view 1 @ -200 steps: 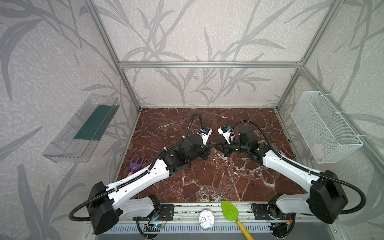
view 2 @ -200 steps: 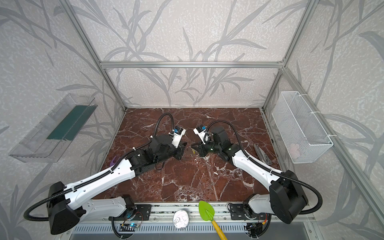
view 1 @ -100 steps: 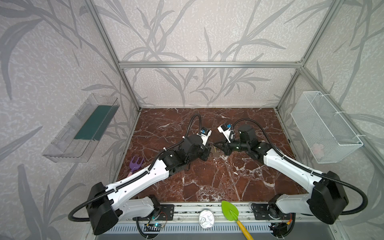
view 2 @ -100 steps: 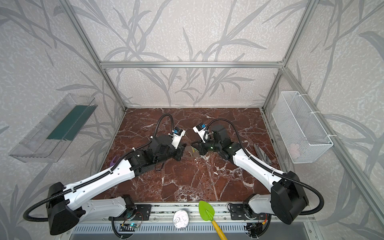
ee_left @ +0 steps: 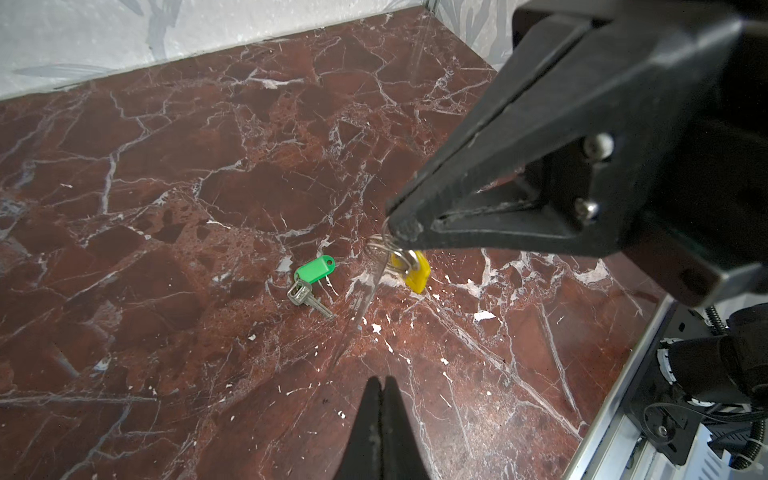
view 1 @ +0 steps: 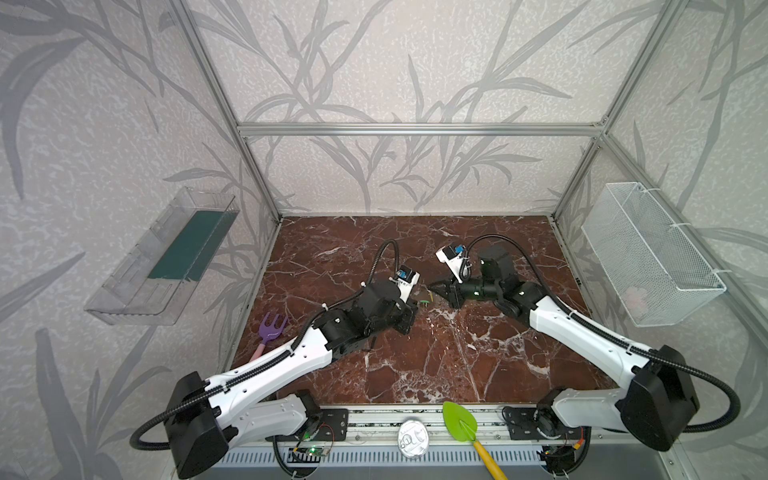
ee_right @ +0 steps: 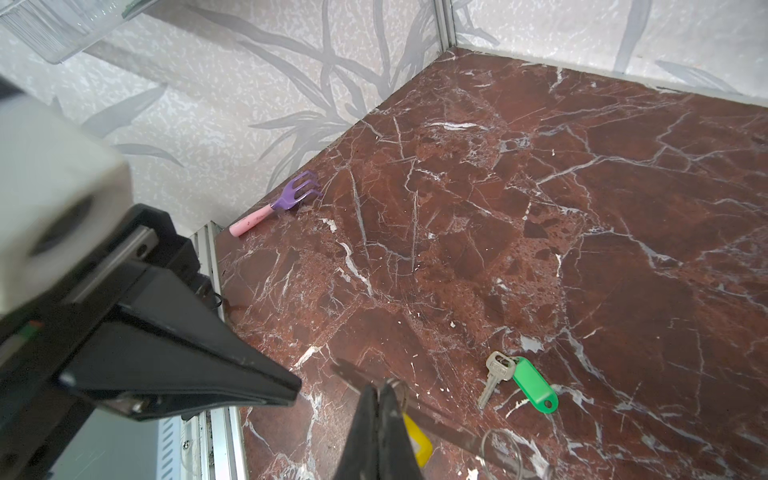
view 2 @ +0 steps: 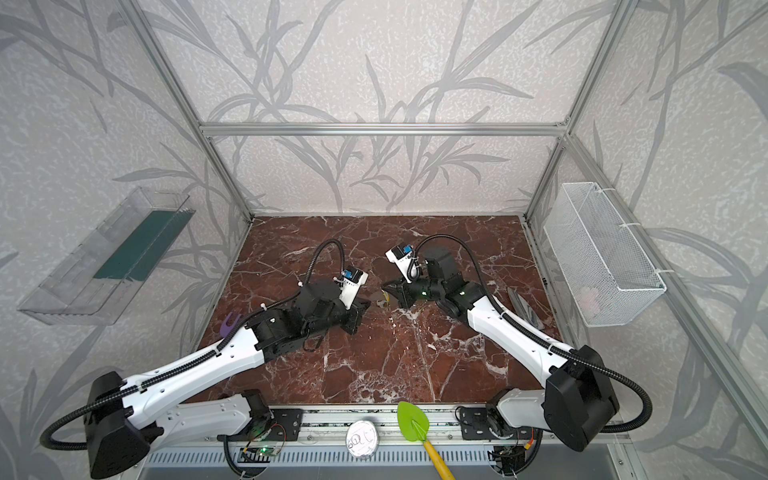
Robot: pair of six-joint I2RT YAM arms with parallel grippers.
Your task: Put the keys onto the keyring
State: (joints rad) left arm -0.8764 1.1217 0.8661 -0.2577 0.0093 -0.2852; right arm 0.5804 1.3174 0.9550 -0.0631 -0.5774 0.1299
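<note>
Red-brown marbled counter (ee_left: 166, 166) fills a cell lined with leaf-patterned walls (view 1: 395, 83). Flat on it lies the green-tagged key (ee_left: 309, 274), touched by neither arm, its silvery blade pointing away from its tag. Near it but apart, the yellow-tagged key (ee_left: 417, 276) is hung by its wire ring from the right pincer (ee_left: 401, 228), whose jaws are clamped on that ring; whether the tag's lower end touches the counter cannot be told. The left pincer (ee_left: 382, 382) is closed with nothing seen between its fingers, and its tip is held close to the right one, near the centre of the frame in both top views. The keyring is seen at the right pincer's tip. Farther out, a purple fork toy (view 1: 272, 328) is laid at the counter's left edge. A green trowel (view 1: 459, 419) and a round silvery lid (view 1: 411, 434) are seen at the lower edge of the frame, a wire basket (view 1: 648, 257) at the right and a clear tray (view 1: 166, 262) at the left.
</note>
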